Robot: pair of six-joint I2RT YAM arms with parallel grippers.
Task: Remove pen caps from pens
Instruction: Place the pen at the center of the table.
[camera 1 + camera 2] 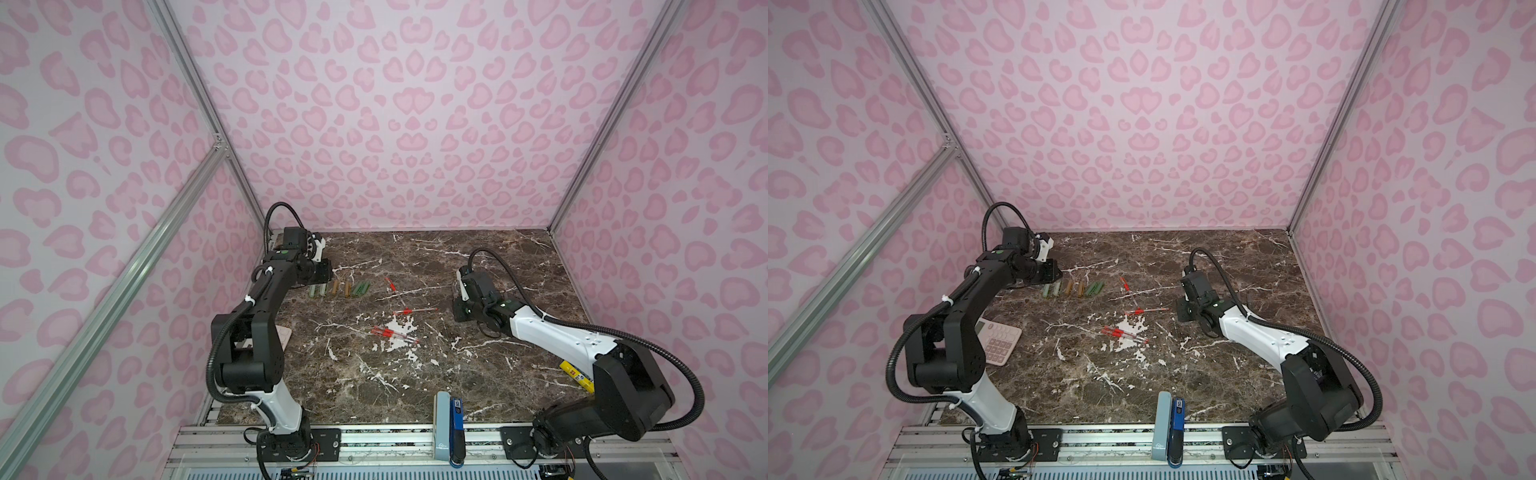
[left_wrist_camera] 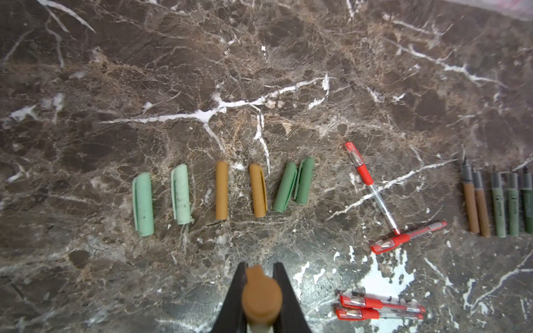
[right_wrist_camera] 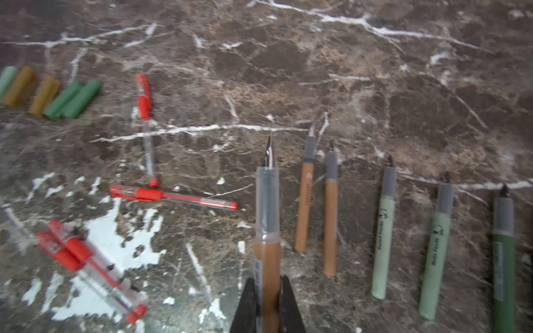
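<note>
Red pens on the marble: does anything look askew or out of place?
Yes: the four red pens lie scattered, still capped. One's end meets another's side at an angle; two lie paired apart. By contrast, the loose caps and the uncapped pens sit in tidy rows.

Marble table (image 1: 478,257) holds pens (image 2: 380,302), pen caps (image 2: 221,191), calculator (image 1: 998,340).

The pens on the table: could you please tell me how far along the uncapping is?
Done: six caps lie in a row, and at least five uncapped pens lie side by side. In hand: the left end effector is shut on a tan cap, the right end effector on a tan pen with its nib bare. Left: four red pens look capped.
</note>
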